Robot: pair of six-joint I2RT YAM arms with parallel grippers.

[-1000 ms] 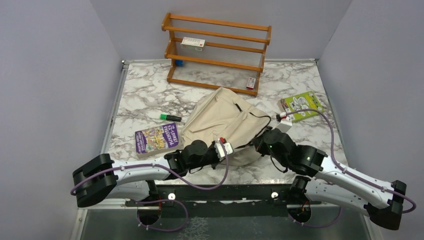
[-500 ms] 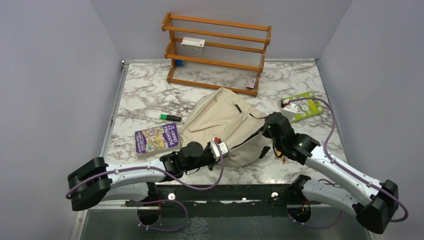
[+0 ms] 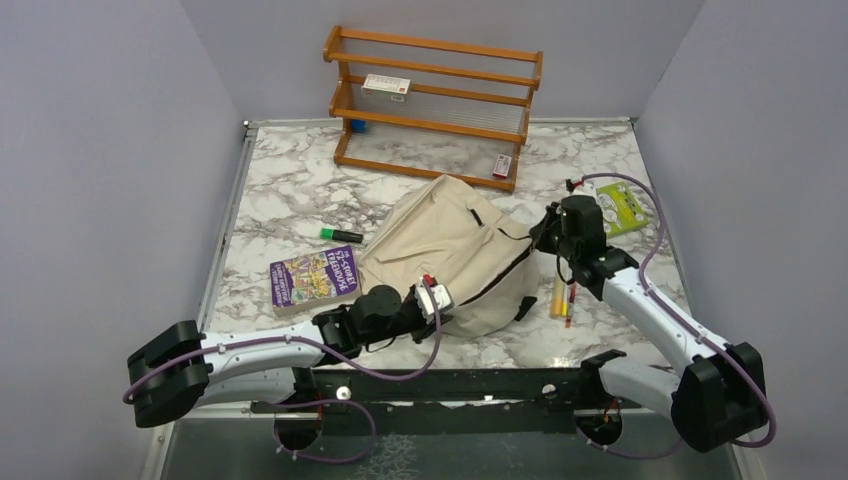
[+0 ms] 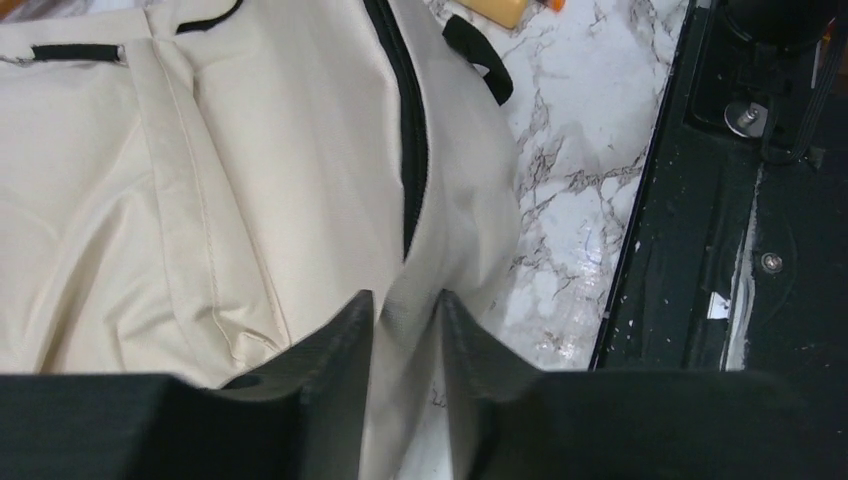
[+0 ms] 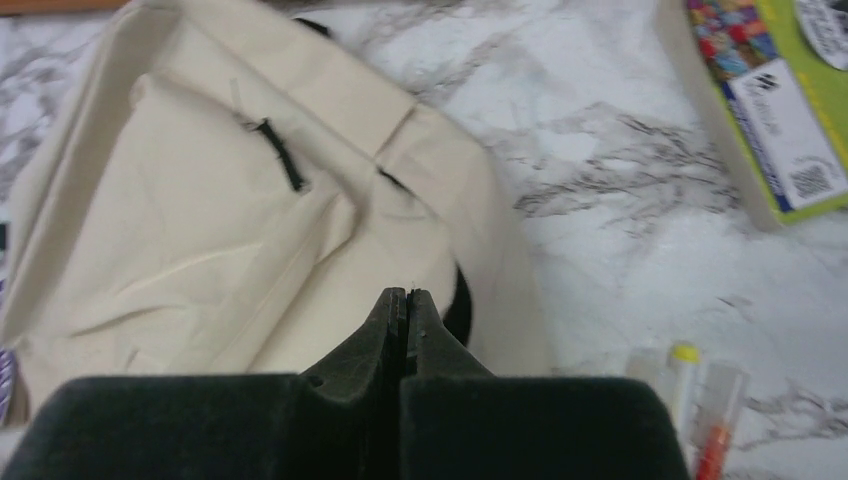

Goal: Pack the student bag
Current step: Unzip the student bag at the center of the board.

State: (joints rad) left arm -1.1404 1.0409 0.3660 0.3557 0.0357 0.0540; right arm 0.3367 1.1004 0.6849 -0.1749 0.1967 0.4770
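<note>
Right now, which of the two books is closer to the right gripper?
The green book, right of the student bag; the purple book lies on the bag's far, left side.

Left gripper (image 4: pixel 403 308) jaws slightly parted, student bag (image 4: pixel 200 200) fabric between them, on marble table (image 4: pixel 575 130)

One large beige fabric backpack (image 3: pixel 450 255), one orange-brown wooden shelf rack (image 3: pixel 432 75), one purple paperback book (image 3: pixel 313 278), one lime-green book, one black marker with a green cap (image 3: pixel 341 235), three slim pen-like tubes (image 3: pixel 559 297) and two small white-and-red cartons (image 3: pixel 386 86), all on one white marble-patterned table (image 3: pixel 290 190).
</note>
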